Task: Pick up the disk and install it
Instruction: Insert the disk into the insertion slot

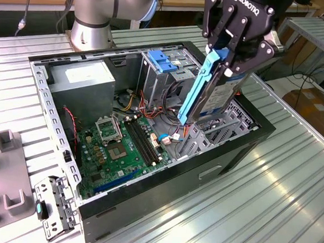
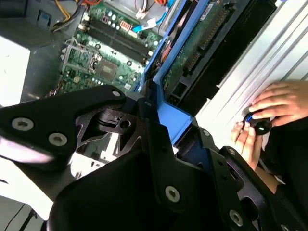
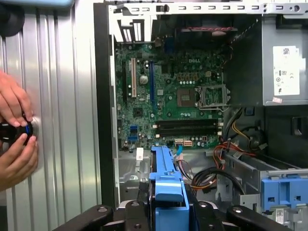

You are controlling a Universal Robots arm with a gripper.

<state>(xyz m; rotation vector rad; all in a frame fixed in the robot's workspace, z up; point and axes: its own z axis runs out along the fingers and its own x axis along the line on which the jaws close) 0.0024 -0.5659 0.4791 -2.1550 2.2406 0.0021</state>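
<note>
Gripping the flat rectangular grey-metal disk (image 1: pixel 221 100) with blue plastic rails near its upper end, the black robot gripper (image 1: pixel 232 57) has its fingers closed firmly on the drive.

1. The disk stands steeply tilted, its lower end still above the open black desktop computer case (image 1: pixel 203 173), at the end of the case towards the exterior view's right. There is no contact between that lower end and the grey metal bay beneath it.
2. The second wrist view shows the disk's green circuit-board face (image 2: pixel 192 48) running away from the gripper (image 2: pixel 171 125). The first wrist view shows one blue rail (image 3: pixel 166 178) edge-on between the fingers of the gripper (image 3: pixel 166 219).
3. A green motherboard (image 1: pixel 122 146) lies on the case floor. A larger grey metal box with a white sticker (image 1: pixel 79 80) sits at the opposite end.
4. A pale-blue ridged plastic latch plate (image 1: pixel 163 61) rests on the drive cage, well apart from the disk.
5. A person's hands (image 3: pixel 17 159) hold a small black-and-blue object (image 3: pixel 19 132) on the ridged aluminium table (image 1: pixel 278 200), beside the case.
</note>
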